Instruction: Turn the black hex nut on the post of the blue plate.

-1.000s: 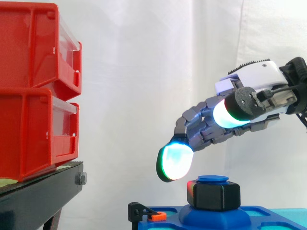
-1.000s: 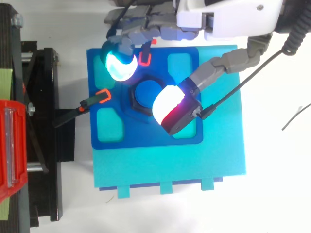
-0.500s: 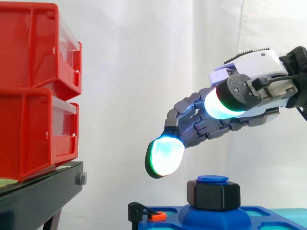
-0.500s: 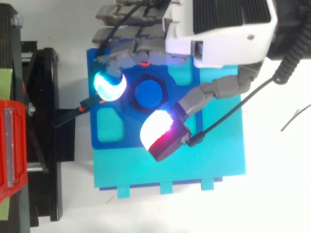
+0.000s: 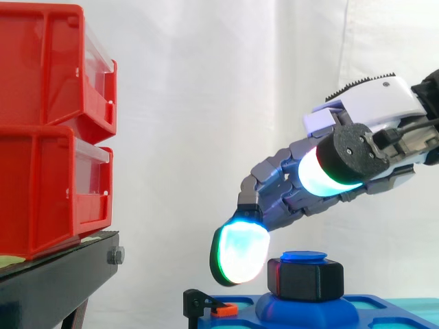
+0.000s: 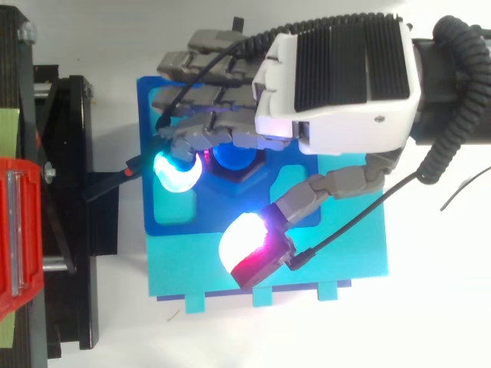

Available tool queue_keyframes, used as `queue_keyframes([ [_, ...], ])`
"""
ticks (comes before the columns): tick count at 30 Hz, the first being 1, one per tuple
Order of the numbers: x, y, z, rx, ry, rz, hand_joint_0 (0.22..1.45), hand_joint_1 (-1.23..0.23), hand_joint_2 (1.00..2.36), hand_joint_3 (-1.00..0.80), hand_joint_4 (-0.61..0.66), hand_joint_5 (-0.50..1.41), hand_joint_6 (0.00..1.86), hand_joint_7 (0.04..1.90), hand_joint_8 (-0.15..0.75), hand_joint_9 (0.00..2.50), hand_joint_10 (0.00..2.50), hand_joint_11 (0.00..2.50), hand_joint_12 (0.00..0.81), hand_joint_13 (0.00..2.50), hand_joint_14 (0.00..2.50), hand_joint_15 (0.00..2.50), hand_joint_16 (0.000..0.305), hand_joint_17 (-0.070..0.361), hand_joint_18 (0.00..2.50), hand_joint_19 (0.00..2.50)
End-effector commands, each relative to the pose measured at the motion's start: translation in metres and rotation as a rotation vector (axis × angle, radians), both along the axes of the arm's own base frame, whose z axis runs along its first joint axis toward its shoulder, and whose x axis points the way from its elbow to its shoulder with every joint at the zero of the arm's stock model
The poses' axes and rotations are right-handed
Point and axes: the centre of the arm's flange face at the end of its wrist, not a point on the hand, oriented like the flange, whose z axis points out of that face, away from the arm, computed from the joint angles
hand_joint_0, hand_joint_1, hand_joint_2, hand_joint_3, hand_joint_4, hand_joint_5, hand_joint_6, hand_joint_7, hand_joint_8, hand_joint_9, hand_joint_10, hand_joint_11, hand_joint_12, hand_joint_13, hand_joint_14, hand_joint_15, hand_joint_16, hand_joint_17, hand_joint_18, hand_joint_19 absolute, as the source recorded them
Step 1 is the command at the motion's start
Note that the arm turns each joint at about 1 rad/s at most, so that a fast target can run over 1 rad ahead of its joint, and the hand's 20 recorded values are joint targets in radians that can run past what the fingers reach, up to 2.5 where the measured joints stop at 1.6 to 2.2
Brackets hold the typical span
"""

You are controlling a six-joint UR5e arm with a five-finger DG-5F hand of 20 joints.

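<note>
1. You'll find the black hex nut [image 5: 305,277] seated on the round blue post [image 5: 304,257] at the middle of the blue plate [image 6: 201,215], which lies on a turquoise board [image 6: 345,268].
2. The hand [image 6: 337,84] hovers over it, fingers loosely spread and grasping nothing (a cyan-glowing fingertip [image 5: 239,255] hangs just beside the nut's left face; you cannot tell whether they touch).
3. From above, the fingers cover much of the nut.
4. A black clamp with an orange tab [image 5: 216,307] sits at the plate's left edge. The stacked red plastic bins [image 5: 48,123] on a black stand [image 5: 55,288] are well apart, at left.

The hand [image 6: 337,84] enters the top view from three o'clock, fingers [image 6: 207,100] loosely straight toward nine, thumb [image 6: 322,188] splayed toward seven.
</note>
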Motion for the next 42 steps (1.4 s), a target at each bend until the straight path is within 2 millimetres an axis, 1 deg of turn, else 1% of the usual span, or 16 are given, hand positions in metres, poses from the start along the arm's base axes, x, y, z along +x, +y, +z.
queue_keyframes([
  [1, -0.001, 0.003, -0.002, 0.0, 0.007, 0.002, 0.48, -0.38, 1.0, -0.5, 0.2, -0.21, 0.5, 0.83, 0.248, 0.23, 0.0, 0.0, 0.373, 0.01, 0.0, 0.0, 0.058, 0.13, 0.0, 0.07],
  [12, -0.002, 0.003, -0.003, 0.0, 0.014, 0.002, 0.47, -0.37, 1.0, -0.5, 0.2, -0.21, 0.5, 0.83, 0.25, 0.23, 0.0, 0.0, 0.374, 0.01, 0.0, 0.0, 0.058, 0.13, 0.0, 0.08],
  [17, -0.003, -0.002, -0.004, 0.0, 0.021, 0.0, 0.47, -0.37, 1.0, -0.5, 0.19, -0.21, 0.5, 0.83, 0.25, 0.23, 0.0, 0.0, 0.375, 0.01, 0.0, 0.0, 0.058, 0.13, 0.0, 0.07],
  [21, -0.005, -0.01, -0.004, 0.002, 0.024, -0.001, 0.47, -0.37, 1.0, -0.5, 0.2, -0.21, 0.5, 0.83, 0.25, 0.23, 0.0, 0.0, 0.374, 0.01, 0.0, 0.0, 0.058, 0.13, 0.0, 0.07],
  [24, -0.005, -0.012, -0.004, 0.003, 0.024, 0.0, 0.47, -0.37, 1.0, -0.5, 0.19, -0.21, 0.5, 0.83, 0.25, 0.23, 0.0, 0.0, 0.375, 0.01, 0.0, 0.0, 0.058, 0.13, 0.0, 0.08],
  [26, -0.007, -0.019, -0.003, 0.002, 0.022, 0.003, 0.47, -0.38, 1.0, -0.5, 0.19, -0.21, 0.5, 0.83, 0.25, 0.23, 0.0, 0.0, 0.375, 0.01, 0.0, 0.0, 0.058, 0.13, 0.0, 0.07],
  [30, -0.008, -0.025, -0.003, 0.002, 0.022, 0.004, 0.47, -0.38, 1.0, -0.5, 0.19, -0.21, 0.5, 0.83, 0.25, 0.23, 0.0, 0.0, 0.375, 0.01, 0.0, 0.0, 0.058, 0.13, 0.0, 0.07],
  [36, -0.011, -0.033, -0.011, 0.005, 0.027, 0.01, 0.47, -0.38, 1.0, -0.5, 0.19, -0.21, 0.5, 0.83, 0.249, 0.23, 0.0, 0.0, 0.375, 0.01, 0.0, 0.0, 0.058, 0.13, 0.0, 0.07],
  [42, -0.013, -0.043, -0.011, 0.008, 0.025, 0.017, 0.47, -0.38, 1.0, -0.5, 0.2, -0.21, 0.5, 0.83, 0.249, 0.23, 0.0, 0.0, 0.375, 0.01, 0.0, 0.0, 0.058, 0.13, 0.0, 0.08],
])
